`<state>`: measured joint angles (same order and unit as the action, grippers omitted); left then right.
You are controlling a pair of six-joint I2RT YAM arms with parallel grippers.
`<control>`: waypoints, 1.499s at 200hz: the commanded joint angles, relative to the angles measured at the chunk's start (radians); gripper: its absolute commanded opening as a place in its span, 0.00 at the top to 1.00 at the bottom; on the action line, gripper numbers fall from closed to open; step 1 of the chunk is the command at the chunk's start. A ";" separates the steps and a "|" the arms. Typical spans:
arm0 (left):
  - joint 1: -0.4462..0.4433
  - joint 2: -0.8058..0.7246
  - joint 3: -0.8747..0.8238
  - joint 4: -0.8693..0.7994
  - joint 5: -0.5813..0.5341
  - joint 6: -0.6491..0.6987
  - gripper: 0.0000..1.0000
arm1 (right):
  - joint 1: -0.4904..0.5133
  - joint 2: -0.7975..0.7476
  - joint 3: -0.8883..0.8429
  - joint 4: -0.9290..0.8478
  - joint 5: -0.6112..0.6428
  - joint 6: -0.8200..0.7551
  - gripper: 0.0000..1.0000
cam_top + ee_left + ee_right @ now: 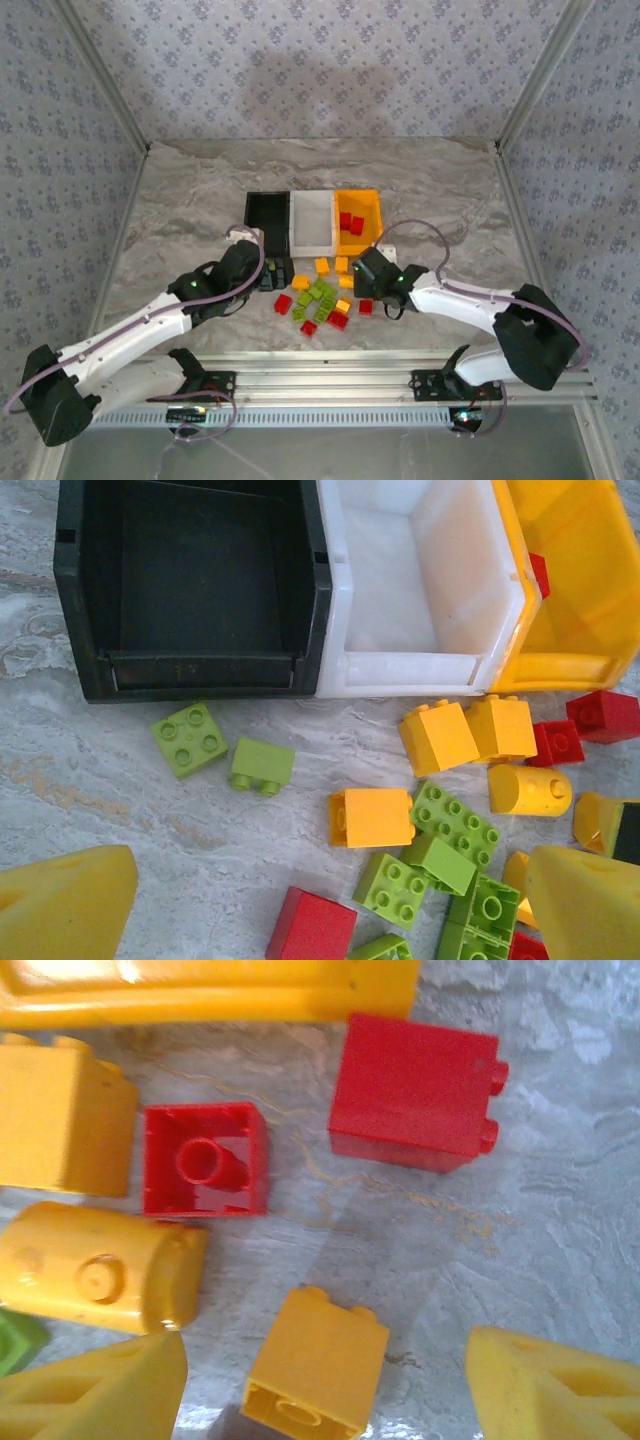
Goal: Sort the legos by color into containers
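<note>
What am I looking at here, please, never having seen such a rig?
These are a robot's left arm and right arm, bolted to a table. One picture looks down from above and behind; the other two come from cameras on each wrist, with yellow fingers in view. On the table stand a black bin, a white bin and an orange bin holding two red bricks, with loose red, orange and green bricks in front. The left pincer and right pincer are both open and hold nothing.

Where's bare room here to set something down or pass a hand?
Free: the table left of the black bin, right of the orange bin, and behind all three. The black bin and the white bin are empty. Crowded: the bricks heaped in front of the bins.
</note>
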<state>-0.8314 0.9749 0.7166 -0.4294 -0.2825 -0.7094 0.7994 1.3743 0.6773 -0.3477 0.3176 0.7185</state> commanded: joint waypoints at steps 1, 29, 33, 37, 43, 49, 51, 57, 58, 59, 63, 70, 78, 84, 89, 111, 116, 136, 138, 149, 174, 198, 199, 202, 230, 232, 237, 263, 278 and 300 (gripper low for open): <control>-0.002 -0.021 -0.006 -0.024 -0.032 -0.017 0.01 | -0.010 0.037 -0.006 -0.007 0.001 0.059 0.27; -0.002 -0.028 -0.010 -0.024 -0.038 -0.016 0.00 | -0.027 0.055 -0.030 0.012 -0.011 0.076 0.32; -0.001 -0.030 -0.010 -0.025 -0.041 -0.015 0.01 | -0.033 0.056 -0.036 0.017 -0.019 0.077 0.33; -0.001 -0.030 -0.011 -0.024 -0.045 -0.016 0.00 | -0.038 0.055 -0.043 0.022 -0.026 0.078 0.34; -0.001 -0.031 -0.012 -0.027 -0.048 -0.014 0.00 | -0.048 0.055 -0.052 0.033 -0.035 0.080 0.35; -0.002 -0.035 -0.014 -0.031 -0.056 -0.018 0.00 | -0.052 0.051 -0.062 0.043 -0.043 0.082 0.37; -0.003 -0.036 -0.014 -0.033 -0.059 -0.021 0.00 | -0.054 0.050 -0.065 0.046 -0.045 0.082 0.37; -0.002 -0.042 -0.018 -0.039 -0.073 -0.029 0.00 | -0.058 0.047 -0.075 0.054 -0.052 0.082 0.39; -0.001 -0.043 -0.019 -0.040 -0.075 -0.031 0.00 | -0.058 0.046 -0.076 0.056 -0.052 0.083 0.40; -0.001 -0.044 -0.020 -0.039 -0.077 -0.032 0.00 | -0.058 0.045 -0.078 0.057 -0.053 0.083 0.40; -0.003 -0.050 -0.025 -0.040 -0.086 -0.035 0.00 | -0.059 0.041 -0.084 0.063 -0.059 0.082 0.42; -0.001 -0.060 -0.033 -0.036 -0.097 -0.039 0.00 | -0.062 0.034 -0.092 0.072 -0.065 0.082 0.45; -0.001 -0.073 -0.041 -0.032 -0.102 -0.044 0.00 | -0.064 0.022 -0.099 0.076 -0.066 0.080 0.48; -0.001 -0.082 -0.047 -0.028 -0.105 -0.044 0.00 | -0.063 0.013 -0.105 0.079 -0.067 0.078 0.50; 0.000 -0.086 -0.049 -0.025 -0.106 -0.044 0.00 | -0.065 0.003 -0.107 0.080 -0.067 0.074 0.52; -0.001 -0.097 -0.053 -0.031 -0.123 -0.046 0.00 | -0.074 -0.051 -0.115 0.086 -0.075 0.044 0.60; 0.000 -0.097 -0.052 -0.034 -0.127 -0.045 0.00 | -0.075 -0.067 -0.112 0.082 -0.078 0.033 0.61; 0.000 -0.099 -0.053 -0.050 -0.140 -0.049 0.01 | -0.077 -0.132 -0.068 0.063 -0.103 -0.038 0.64; 0.000 -0.099 -0.054 -0.052 -0.141 -0.049 0.01 | -0.077 -0.138 -0.061 0.060 -0.108 -0.046 0.64; 0.000 -0.099 -0.055 -0.058 -0.142 -0.048 0.01 | -0.072 -0.150 -0.007 0.036 -0.132 -0.080 0.64; 0.000 -0.104 -0.067 -0.064 -0.133 -0.052 0.00 | -0.054 -0.094 0.140 0.027 -0.163 -0.144 0.63; -0.001 -0.125 -0.098 -0.039 -0.123 -0.059 0.00 | -0.048 0.044 0.291 0.059 -0.192 -0.182 0.63; -0.001 -0.126 -0.100 -0.036 -0.123 -0.058 0.01 | -0.048 0.050 0.297 0.061 -0.193 -0.183 0.63; 0.000 -0.131 -0.105 -0.032 -0.121 -0.059 0.01 | -0.046 0.071 0.317 0.066 -0.198 -0.188 0.62; 0.006 -0.169 -0.135 -0.031 -0.113 -0.064 0.00 | -0.049 0.256 0.499 0.073 -0.193 -0.214 0.62; 0.006 -0.170 -0.135 -0.032 -0.113 -0.063 0.00 | -0.049 0.268 0.505 0.075 -0.193 -0.215 0.62; 0.008 -0.173 -0.135 -0.039 -0.111 -0.060 0.00 | -0.053 0.300 0.553 0.076 -0.194 -0.214 0.62; 0.029 -0.173 -0.136 -0.058 -0.077 -0.044 0.01 | -0.063 0.448 0.703 0.052 -0.174 -0.212 0.60; 0.036 -0.172 -0.144 -0.055 -0.057 -0.037 0.00 | -0.070 0.528 0.783 0.001 -0.165 -0.195 0.59; 0.048 -0.168 -0.151 -0.049 -0.029 -0.023 0.01 | -0.084 0.602 0.859 -0.029 -0.163 -0.170 0.53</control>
<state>-0.7967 0.8116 0.5781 -0.4713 -0.3523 -0.7532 0.7322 1.9106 1.4502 -0.2955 0.1379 0.5327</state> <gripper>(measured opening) 0.994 0.440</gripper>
